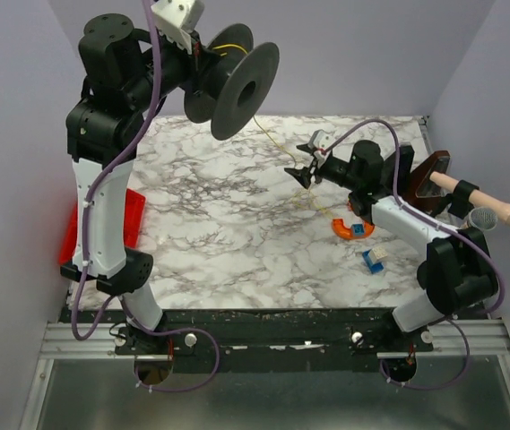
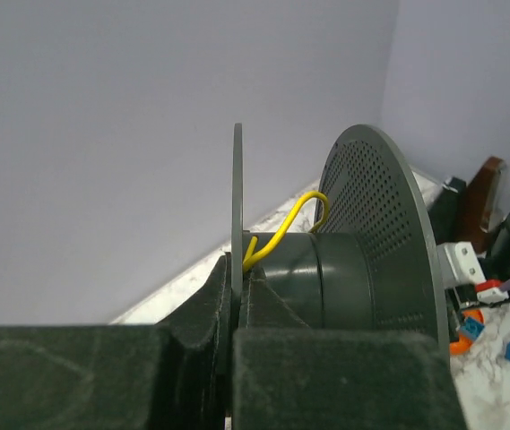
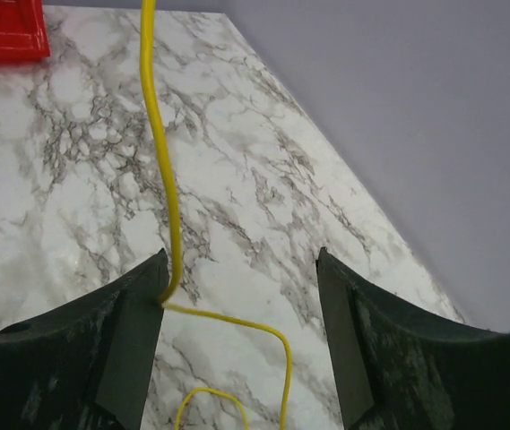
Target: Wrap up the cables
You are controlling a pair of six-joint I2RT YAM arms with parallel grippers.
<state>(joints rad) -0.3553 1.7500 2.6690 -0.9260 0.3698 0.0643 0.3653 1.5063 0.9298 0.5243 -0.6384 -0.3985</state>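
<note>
Slack is the risk: thin yellow wire (image 3: 160, 170) drops from the raised black plastic spool (image 1: 237, 85) past the right gripper (image 3: 241, 287), whose jaws stand wide with one finger (image 3: 120, 340) merely touching it, so it could slide away. Clamped on the spool's flange, the left gripper (image 2: 234, 305) alone shows, in its wrist view, wire hooked over the hub.

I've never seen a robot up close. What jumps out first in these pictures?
The big black spool stands out first. It is held high above the far side of the marble table by the left gripper, which is clamped on one flange. From the spool a thin yellow wire slants down to the right gripper, which is open, with the wire running between its jaws.
</note>
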